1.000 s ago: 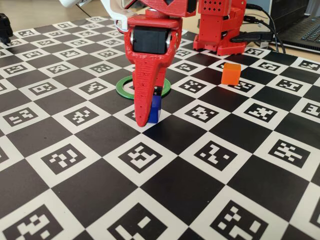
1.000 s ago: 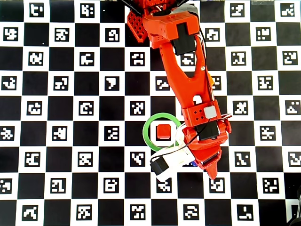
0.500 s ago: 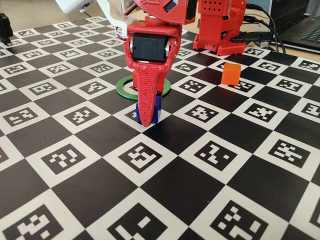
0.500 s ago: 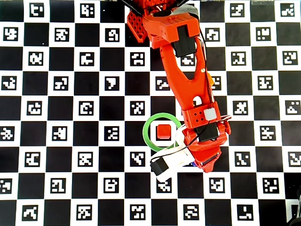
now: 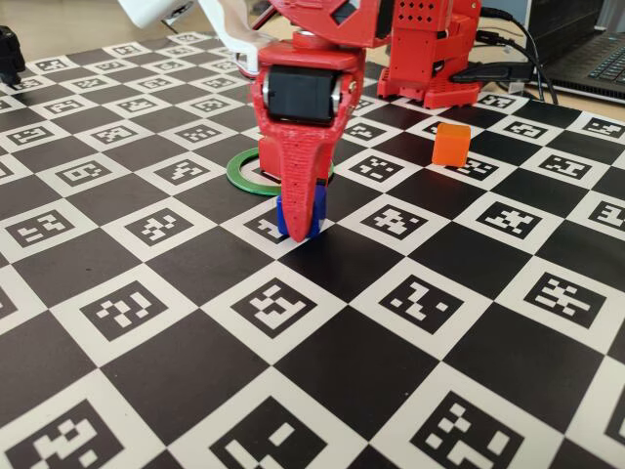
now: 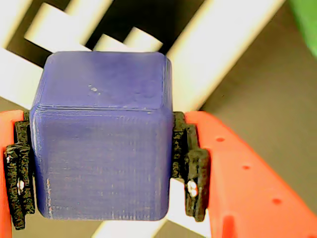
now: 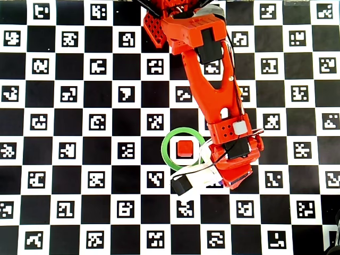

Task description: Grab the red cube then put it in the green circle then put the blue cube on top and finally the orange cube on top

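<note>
My gripper points straight down and is shut on the blue cube, which is at board level just in front of the green circle. In the wrist view both black pads press the blue cube from either side, and a corner of the green circle shows at the top right. From overhead the red cube lies inside the green circle, left of my gripper. The orange cube sits alone at the right rear; my arm hides the red cube in the fixed view.
Everything stands on a black-and-white marker checkerboard. The arm's red base is at the back. A laptop and cables lie beyond the board's right rear edge. A white wrist camera juts out left of the gripper.
The jaws have closed onto the blue cube. The gripper has straightened up and shifted slightly right in the fixed view, and its long finger tip has pulled in from overhead.
</note>
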### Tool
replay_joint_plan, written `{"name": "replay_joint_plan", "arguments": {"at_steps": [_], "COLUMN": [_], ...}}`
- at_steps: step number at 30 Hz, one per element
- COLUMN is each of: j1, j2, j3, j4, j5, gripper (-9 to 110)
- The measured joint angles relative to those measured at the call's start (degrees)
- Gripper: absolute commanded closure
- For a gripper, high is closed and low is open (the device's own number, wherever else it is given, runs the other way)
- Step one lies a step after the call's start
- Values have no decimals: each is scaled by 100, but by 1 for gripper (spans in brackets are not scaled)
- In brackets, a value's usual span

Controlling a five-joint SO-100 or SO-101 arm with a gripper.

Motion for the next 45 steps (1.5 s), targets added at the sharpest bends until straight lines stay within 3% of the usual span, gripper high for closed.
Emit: {"name": "replay_joint_plan", "arguments": {"at_steps": [23, 45], "j1": [562, 1248], "j2": [2101, 3428], "j3": [272, 2558], "j4": [1187, 343], "j5": [1143, 1389], "gripper": [96, 96]}}
